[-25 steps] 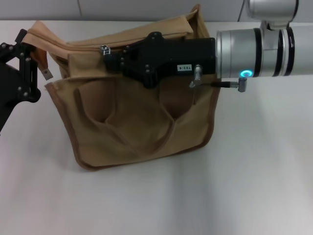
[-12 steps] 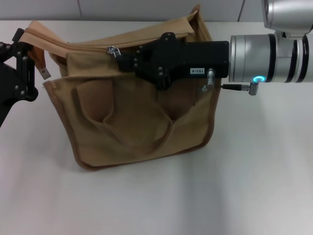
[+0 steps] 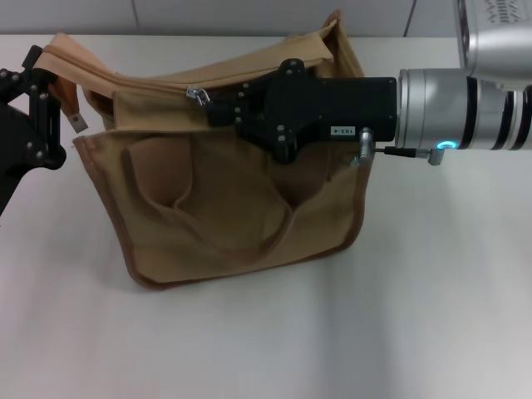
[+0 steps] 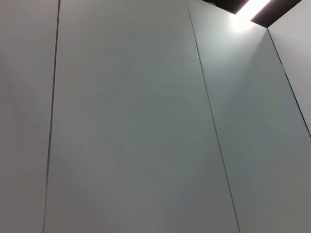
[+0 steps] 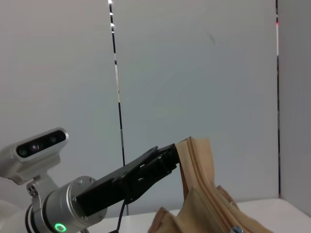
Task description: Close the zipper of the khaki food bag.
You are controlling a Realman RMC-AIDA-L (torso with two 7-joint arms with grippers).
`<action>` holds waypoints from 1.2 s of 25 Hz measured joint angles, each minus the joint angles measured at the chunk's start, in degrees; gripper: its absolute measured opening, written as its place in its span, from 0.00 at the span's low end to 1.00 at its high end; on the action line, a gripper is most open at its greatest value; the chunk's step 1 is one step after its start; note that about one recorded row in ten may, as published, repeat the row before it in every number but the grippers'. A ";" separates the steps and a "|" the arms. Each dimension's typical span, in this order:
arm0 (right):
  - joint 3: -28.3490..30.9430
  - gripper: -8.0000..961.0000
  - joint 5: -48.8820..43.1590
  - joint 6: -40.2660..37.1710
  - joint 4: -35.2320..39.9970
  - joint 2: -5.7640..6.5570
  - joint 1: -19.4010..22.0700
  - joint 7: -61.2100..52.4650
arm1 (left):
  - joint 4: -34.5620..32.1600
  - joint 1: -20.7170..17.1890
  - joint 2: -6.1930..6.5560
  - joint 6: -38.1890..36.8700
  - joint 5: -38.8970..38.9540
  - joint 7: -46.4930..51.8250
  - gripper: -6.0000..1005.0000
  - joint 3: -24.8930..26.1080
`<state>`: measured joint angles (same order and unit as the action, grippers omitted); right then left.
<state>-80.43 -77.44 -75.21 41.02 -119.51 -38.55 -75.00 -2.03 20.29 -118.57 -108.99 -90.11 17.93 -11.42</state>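
Observation:
The khaki food bag [image 3: 233, 199] stands on the white table, front pocket and looped handles facing me. Its tan zipper [image 3: 116, 76] runs along the top panel. My right gripper [image 3: 209, 103] reaches in from the right over the bag's top and is shut on the silver pull tab [image 3: 197, 94], left of the top's middle. My left gripper [image 3: 48, 87] is shut on the bag's left end. In the right wrist view the left gripper [image 5: 172, 156] pinches the bag's upright end [image 5: 197, 160]. The left wrist view shows only wall panels and a ceiling light.
A short brown strap with a metal end [image 3: 77, 123] hangs at the bag's left corner. The white table [image 3: 266, 332] spreads in front of and to the right of the bag. A grey panelled wall [image 5: 194, 73] stands behind.
My right gripper has moved to the right along the bag's top, taking the silver pull tab with it. The left gripper has stayed on the bag's left end.

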 joint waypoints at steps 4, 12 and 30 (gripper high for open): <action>0.38 0.01 0.54 -0.13 -0.11 -0.01 0.51 1.39 | -0.03 0.01 0.00 0.12 0.04 0.00 0.05 0.00; 3.87 0.01 0.54 -0.90 -0.24 0.07 2.41 2.14 | -0.12 -0.31 0.08 0.15 0.04 0.56 0.06 0.57; 13.83 0.01 0.10 -4.84 -0.51 0.25 9.40 3.04 | -0.17 0.06 0.09 1.02 0.03 1.50 0.07 1.32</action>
<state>-66.60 -77.34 -80.05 40.51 -119.26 -29.15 -71.97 -2.20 20.34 -118.47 -107.97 -90.08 19.43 -10.10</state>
